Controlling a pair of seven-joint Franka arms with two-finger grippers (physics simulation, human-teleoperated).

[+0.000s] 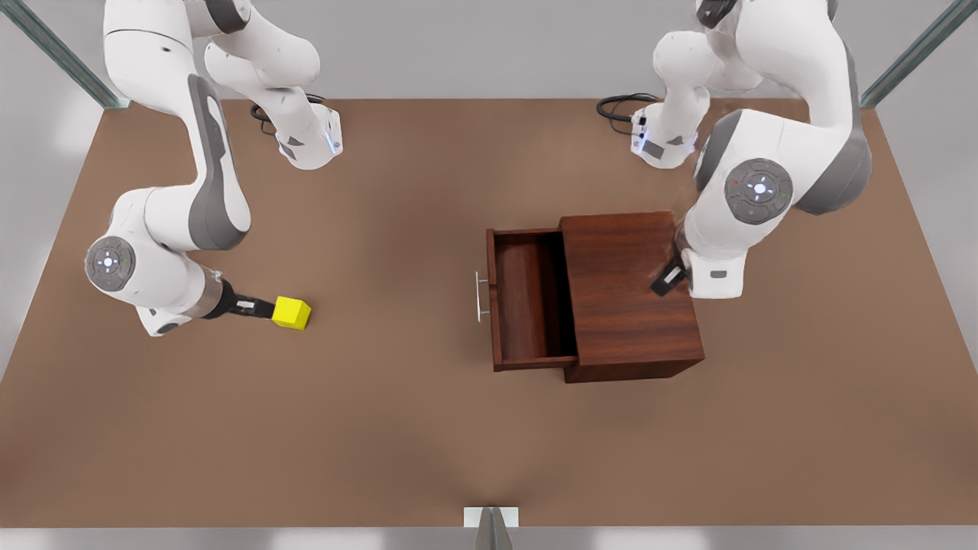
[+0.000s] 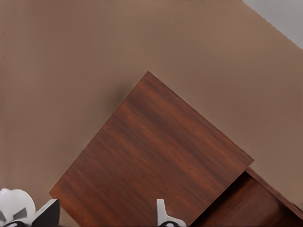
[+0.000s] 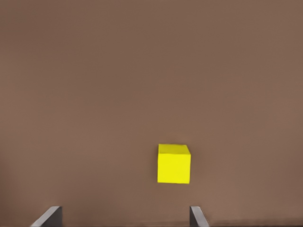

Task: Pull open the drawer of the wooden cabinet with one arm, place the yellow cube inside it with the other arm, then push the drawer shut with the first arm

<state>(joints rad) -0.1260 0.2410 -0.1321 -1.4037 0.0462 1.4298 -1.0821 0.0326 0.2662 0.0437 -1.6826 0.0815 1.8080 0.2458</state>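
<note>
From the front view, two white Franka arms work over a brown table (image 1: 428,428). The wooden cabinet (image 1: 630,294) sits toward the front view's right with its drawer (image 1: 527,302) already pulled out toward the middle of the table, its silver handle (image 1: 480,296) facing the yellow cube (image 1: 292,312). The drawer tray lies bare. The cube rests on the table well apart from the cabinet, at the front view's left, with the right tool (image 1: 256,307) just beside it. It is still clear of the cube. The left tool (image 1: 668,279) hangs over the cabinet's top near its back edge, apparently parked clear of the drawer mouth so the other arm has room to deliver the cube.

The left wrist view looks down on the cabinet's streaky top (image 2: 156,165), with the open drawer showing at one corner and the tool's fingers (image 2: 163,215) spread and holding nothing.

In the right wrist view, the cube (image 3: 173,163) sits on the table ahead of two dark fingertips (image 3: 49,217) set wide apart, not yet around it. By this reading the grasp is the step in hand, with placing the cube and closing the drawer left to do.

No brand, label or legible writing appears anywhere.
</note>
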